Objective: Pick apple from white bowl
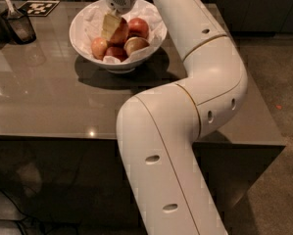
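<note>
The white bowl (130, 62), lined with crumpled white paper, stands on the grey table toward its far side and holds several red and yellow apples. My gripper (114, 29) reaches down into the bowl from above. Its pale finger (109, 27) presses against the left side of a red apple (121, 31), which sits a little higher than the others. The second finger is hidden behind that apple. The other apples (137, 27) lie around and below it.
A small dark container with a utensil (19, 26) stands at the table's far left, next to a black-and-white marker card (38, 7). My own white arm (205, 77) arches over the table's right side. The table's front edge (62, 137) runs below.
</note>
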Tool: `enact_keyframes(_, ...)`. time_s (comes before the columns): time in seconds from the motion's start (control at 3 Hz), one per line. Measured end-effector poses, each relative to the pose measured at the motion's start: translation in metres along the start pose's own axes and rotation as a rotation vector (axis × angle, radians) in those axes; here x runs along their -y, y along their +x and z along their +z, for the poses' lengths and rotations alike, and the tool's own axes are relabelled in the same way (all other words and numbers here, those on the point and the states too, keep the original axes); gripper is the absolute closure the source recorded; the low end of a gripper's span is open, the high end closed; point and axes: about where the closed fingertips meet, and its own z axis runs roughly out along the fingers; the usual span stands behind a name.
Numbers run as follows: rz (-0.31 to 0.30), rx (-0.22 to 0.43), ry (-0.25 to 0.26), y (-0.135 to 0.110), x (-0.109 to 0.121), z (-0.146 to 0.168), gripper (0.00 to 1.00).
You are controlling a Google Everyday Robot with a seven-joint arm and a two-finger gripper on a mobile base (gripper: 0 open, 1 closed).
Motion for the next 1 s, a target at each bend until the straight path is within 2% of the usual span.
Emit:
enact_keyframes(0.67,0.015,0.016,0.074,-0.01,0.011,-0.022,1.0)
enact_keyframes(1.0,0.039,0.056,0.104,-0.03,0.002,-0.063,1.0)
